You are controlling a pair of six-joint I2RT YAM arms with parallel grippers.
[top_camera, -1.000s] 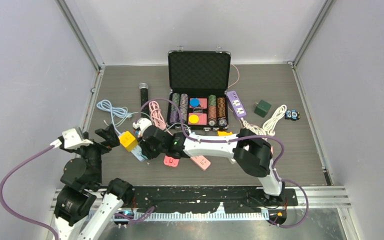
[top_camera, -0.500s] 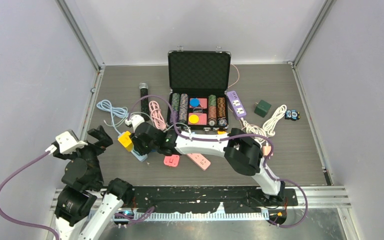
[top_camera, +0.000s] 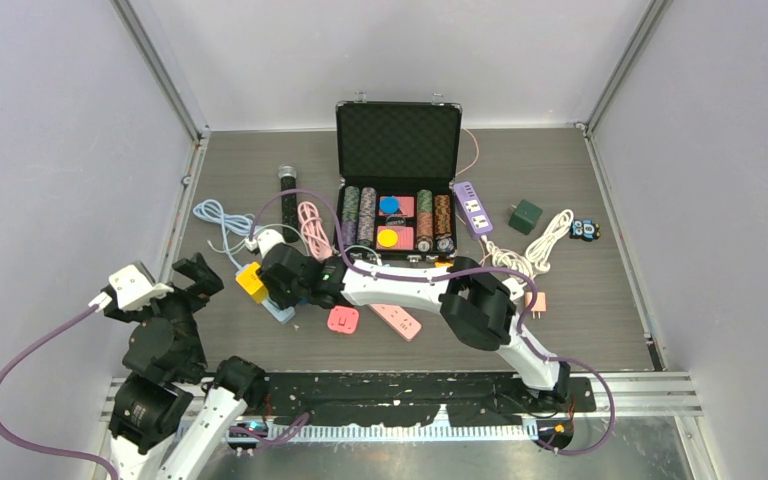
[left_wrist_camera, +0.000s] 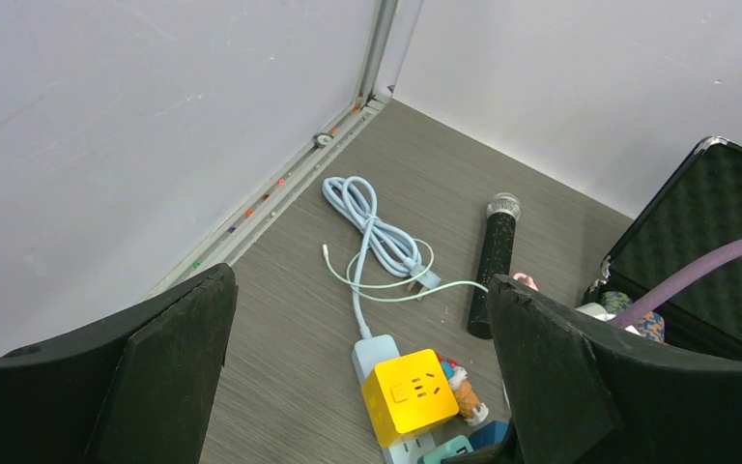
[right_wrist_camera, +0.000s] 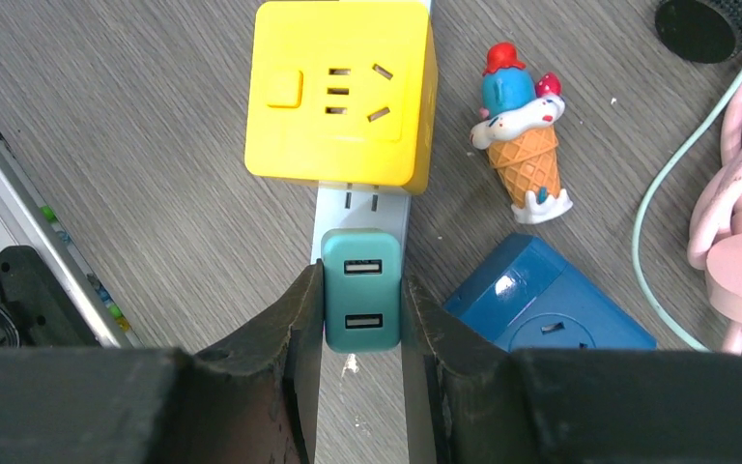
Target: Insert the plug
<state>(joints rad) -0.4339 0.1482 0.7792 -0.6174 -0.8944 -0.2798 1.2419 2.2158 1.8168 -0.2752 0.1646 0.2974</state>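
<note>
Item, right gripper [right_wrist_camera: 360, 290]: clamped on the teal charger plug [right_wrist_camera: 360, 314], which I hold face-up, probably to bring its prongs down onto the white power strip [right_wrist_camera: 362, 205] running beneath my fingers, its free slots just ahead. Surroundings: a yellow cube adapter [right_wrist_camera: 343, 92] takes up the strip just beyond those slots and leaves little room, an ice-cream toy [right_wrist_camera: 527, 145] lies ahead to the right, and a blue adapter [right_wrist_camera: 541, 304] crowds my right finger. Item, left gripper [left_wrist_camera: 362, 280]: spread wide, empty, well off to the side.
</note>
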